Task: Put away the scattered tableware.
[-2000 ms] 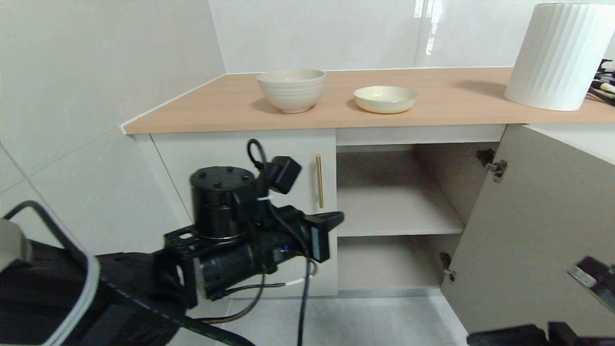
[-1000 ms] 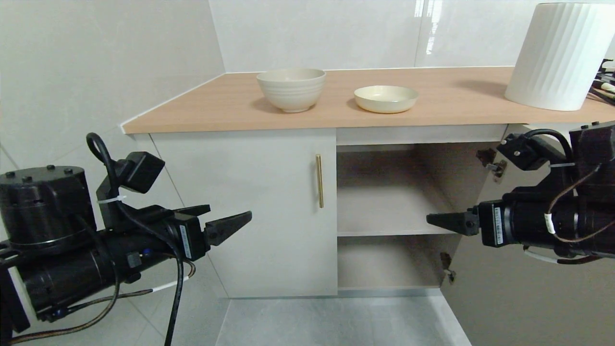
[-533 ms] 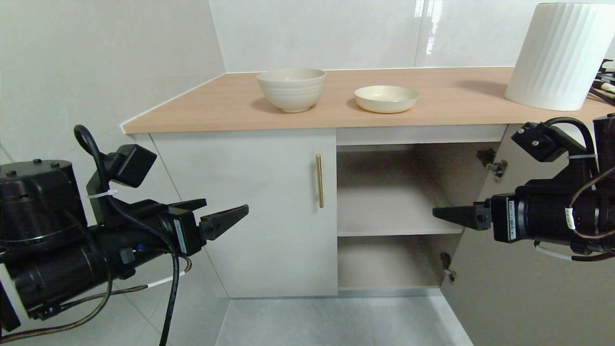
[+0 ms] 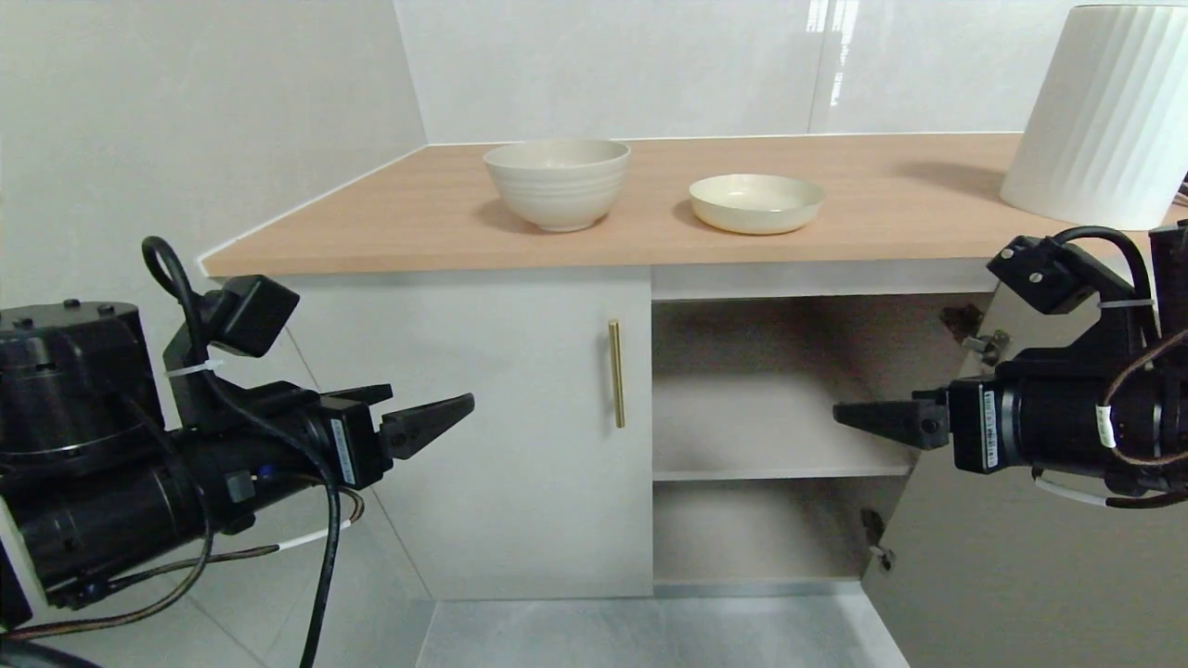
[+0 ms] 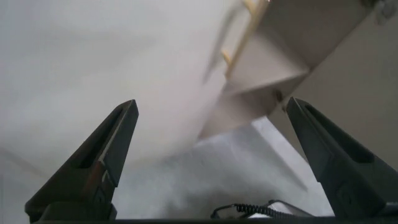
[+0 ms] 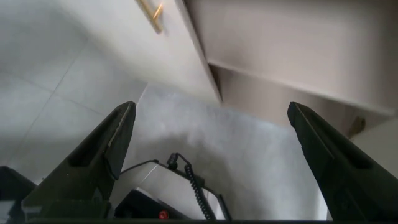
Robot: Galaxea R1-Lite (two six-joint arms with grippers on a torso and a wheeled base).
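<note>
Left gripper (image 4: 432,404) at 9 o'clock, right gripper (image 4: 877,417) at 3: fingers spread wide, holding nothing. Ribbed container (image 4: 1104,111) at 2 is cropped.

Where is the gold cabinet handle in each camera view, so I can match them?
Head view: handle upright mid-picture, at the right edge of the closed door.
Left wrist view: handle, a blurred gold streak on that door.
Right wrist view: handle, a gold bar cut by the frame.
Shared landmark: the closed door.

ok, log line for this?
left gripper open | right gripper open | ribbed cream bowl, shallow cream dish on wooden counter
</note>
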